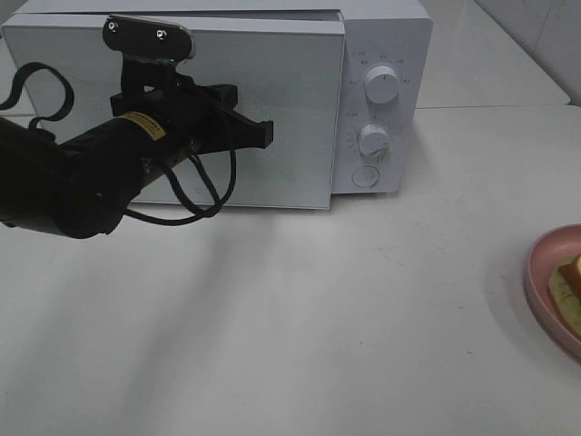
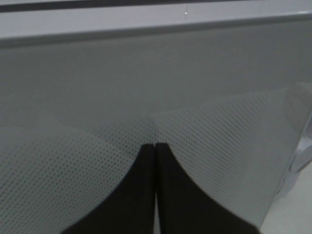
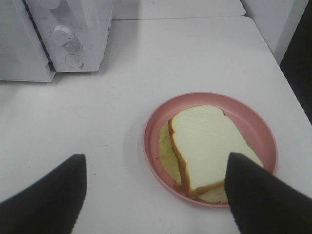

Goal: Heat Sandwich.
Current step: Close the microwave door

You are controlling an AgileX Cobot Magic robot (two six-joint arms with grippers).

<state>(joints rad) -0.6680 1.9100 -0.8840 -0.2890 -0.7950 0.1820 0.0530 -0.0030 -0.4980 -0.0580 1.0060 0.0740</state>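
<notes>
the left fingers [image 2: 155,161] are pressed together, with nothing between them, and their tips are right against the pale perforated door [image 1: 272,118] of the microwave [image 1: 390,54]. the door looks closed or almost closed; i cannot tell if the tips really touch it or only stand just in front. the right fingers [image 3: 156,195] stand wide apart and hold nothing. between them, a little ahead, lies the sandwich [image 3: 209,146] on a round pink plate [image 3: 161,122], and the plate rests on the white worktop [image 3: 122,73].

the sandwich is made of pale soft bread slices with an orange-brown edge. i judge it light, soft and easy to squash, and the slices can slide one over the other, so a hard squeeze will deform it. the upper slice lies a bit shifted over the lower one. a good hold is probably across the two long crust edges, near the middle, with gentle pressure, and low enough to catch all layers together. the plate rim is near one side of the bread, so one finger needs room there.

the left arm [image 1: 82,173] reaches rightward and a little upward from the left side, almost level, toward the door. the right arm itself is not seen in the high view; its wrist looks down at an angle over the plate, well away from the microwave knobs [image 1: 381,86].
</notes>
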